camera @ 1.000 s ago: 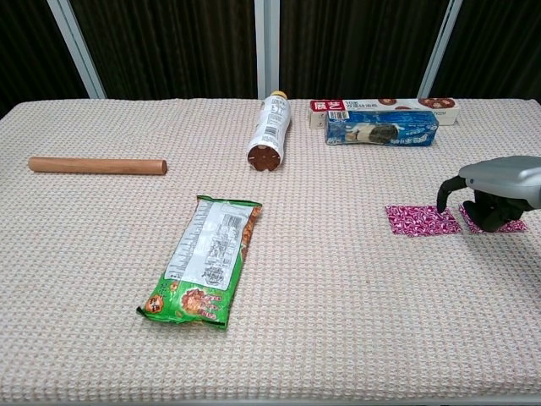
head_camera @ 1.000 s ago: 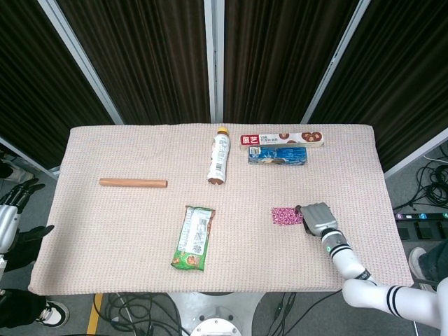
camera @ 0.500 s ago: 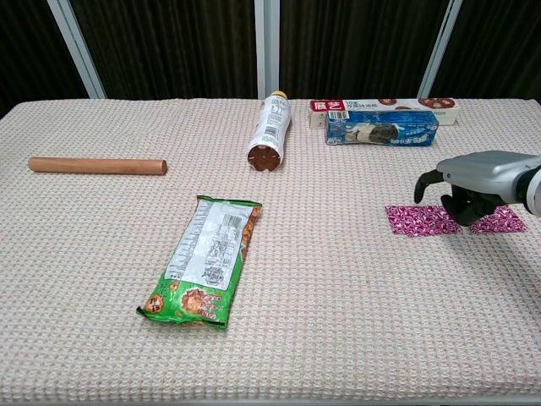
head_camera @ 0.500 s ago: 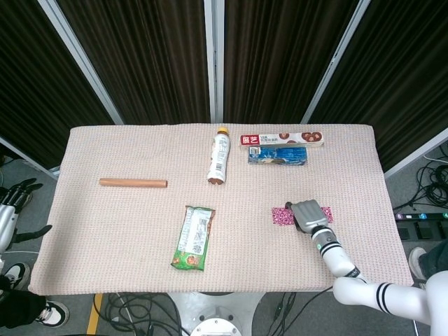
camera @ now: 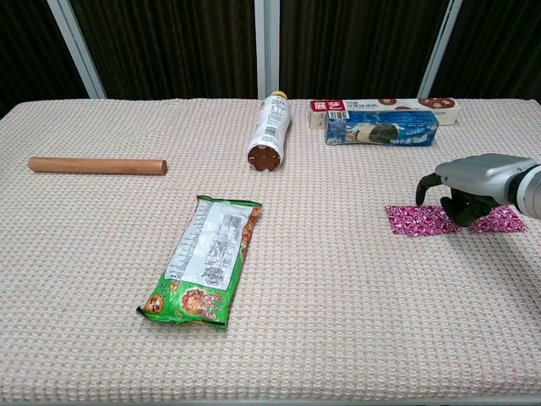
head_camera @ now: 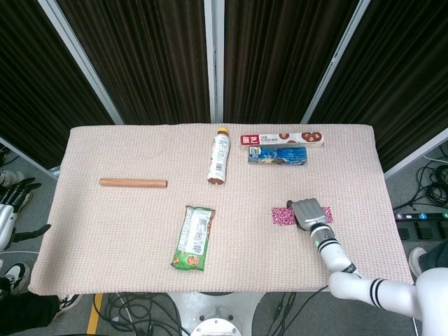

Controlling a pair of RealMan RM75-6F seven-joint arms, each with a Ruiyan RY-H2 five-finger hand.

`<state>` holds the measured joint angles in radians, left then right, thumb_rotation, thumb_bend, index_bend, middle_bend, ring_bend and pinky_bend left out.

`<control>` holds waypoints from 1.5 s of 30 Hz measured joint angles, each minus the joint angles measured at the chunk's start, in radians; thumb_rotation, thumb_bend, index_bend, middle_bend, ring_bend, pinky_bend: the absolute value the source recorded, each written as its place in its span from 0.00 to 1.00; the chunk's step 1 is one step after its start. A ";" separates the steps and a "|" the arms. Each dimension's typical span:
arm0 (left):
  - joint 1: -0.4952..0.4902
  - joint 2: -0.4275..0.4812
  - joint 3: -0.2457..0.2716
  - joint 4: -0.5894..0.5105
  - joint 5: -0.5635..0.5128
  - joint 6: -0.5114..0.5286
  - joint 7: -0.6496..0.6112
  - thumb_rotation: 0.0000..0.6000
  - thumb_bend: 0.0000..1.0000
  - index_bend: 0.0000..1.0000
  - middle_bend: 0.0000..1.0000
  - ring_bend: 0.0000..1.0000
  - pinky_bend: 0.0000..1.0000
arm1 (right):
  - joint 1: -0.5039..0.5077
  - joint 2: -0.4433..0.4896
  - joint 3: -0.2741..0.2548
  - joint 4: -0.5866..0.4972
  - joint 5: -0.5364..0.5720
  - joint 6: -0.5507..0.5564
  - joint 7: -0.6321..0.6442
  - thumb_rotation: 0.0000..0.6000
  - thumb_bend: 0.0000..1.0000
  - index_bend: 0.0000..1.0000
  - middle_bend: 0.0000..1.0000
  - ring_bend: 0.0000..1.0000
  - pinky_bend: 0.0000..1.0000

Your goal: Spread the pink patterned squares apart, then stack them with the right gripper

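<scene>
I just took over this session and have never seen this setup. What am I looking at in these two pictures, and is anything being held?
This is a two-armed robot with finger hands at a cloth-covered table. One picture comes from its head camera, looking down from above; the other from its chest camera, looking across the table at a low angle.

The right hand is down over two pink patterned squares: the left pink square and the right pink square, lying flat side by side. Whether its fingertips touch them I cannot tell; nothing looks lifted. The left hand hangs off the table's edge, fingers apart, holding nothing.

Also on the table: a wooden rod, a green snack packet, a bottle lying on its side, a long red-and-white box and a blue biscuit packet in front of it.
</scene>
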<state>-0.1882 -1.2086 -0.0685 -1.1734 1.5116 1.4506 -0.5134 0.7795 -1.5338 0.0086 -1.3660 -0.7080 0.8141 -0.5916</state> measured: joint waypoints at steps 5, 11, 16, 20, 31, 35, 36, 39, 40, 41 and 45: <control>0.001 -0.001 0.001 -0.002 0.001 0.001 0.002 1.00 0.06 0.23 0.23 0.16 0.26 | 0.000 0.001 -0.006 -0.006 0.009 0.004 -0.008 1.00 0.74 0.26 1.00 1.00 0.97; 0.002 0.005 -0.001 -0.013 0.004 0.010 0.007 1.00 0.06 0.23 0.23 0.16 0.26 | -0.003 0.007 -0.011 -0.019 0.013 0.011 -0.012 1.00 0.74 0.26 1.00 1.00 0.97; 0.003 0.010 0.000 -0.024 0.007 0.014 0.014 1.00 0.06 0.23 0.23 0.16 0.26 | -0.011 0.020 -0.016 -0.044 0.001 0.025 -0.010 1.00 0.74 0.26 1.00 1.00 0.97; 0.003 0.012 0.000 -0.030 0.007 0.015 0.018 1.00 0.06 0.23 0.23 0.16 0.26 | -0.017 0.030 -0.023 -0.060 -0.003 0.034 -0.011 1.00 0.74 0.26 1.00 1.00 0.97; 0.005 0.015 -0.002 -0.039 0.007 0.020 0.021 1.00 0.06 0.23 0.23 0.16 0.26 | -0.022 0.034 -0.034 -0.076 0.003 0.036 -0.021 1.00 0.74 0.26 1.00 1.00 0.97; 0.006 0.016 -0.002 -0.039 0.006 0.021 0.018 1.00 0.06 0.23 0.23 0.16 0.26 | -0.025 0.035 -0.036 -0.093 -0.005 0.044 -0.022 1.00 0.74 0.26 1.00 1.00 0.97; 0.007 0.017 -0.002 -0.039 0.007 0.022 0.018 1.00 0.06 0.23 0.23 0.16 0.26 | -0.025 0.036 -0.037 -0.098 -0.007 0.047 -0.023 1.00 0.74 0.26 1.00 1.00 0.97; 0.007 0.019 -0.002 -0.041 0.008 0.024 0.016 1.00 0.06 0.23 0.23 0.16 0.26 | -0.029 0.039 -0.040 -0.112 -0.014 0.059 -0.025 1.00 0.74 0.27 1.00 1.00 0.97; 0.007 0.021 -0.003 -0.042 0.008 0.025 0.015 1.00 0.06 0.23 0.23 0.16 0.26 | -0.031 0.040 -0.041 -0.117 -0.016 0.063 -0.026 1.00 0.74 0.27 1.00 1.00 0.97; 0.007 0.021 -0.004 -0.043 0.008 0.027 0.014 1.00 0.06 0.23 0.23 0.16 0.26 | -0.032 0.041 -0.042 -0.122 -0.018 0.066 -0.027 1.00 0.74 0.27 1.00 1.00 0.97; 0.010 0.024 -0.002 -0.046 0.010 0.030 0.012 1.00 0.06 0.23 0.23 0.16 0.26 | -0.039 0.047 -0.049 -0.140 -0.022 0.079 -0.034 1.00 0.74 0.27 1.00 1.00 0.97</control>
<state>-0.1778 -1.1848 -0.0701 -1.2190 1.5211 1.4806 -0.5017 0.7410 -1.4866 -0.0400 -1.5061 -0.7297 0.8935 -0.6257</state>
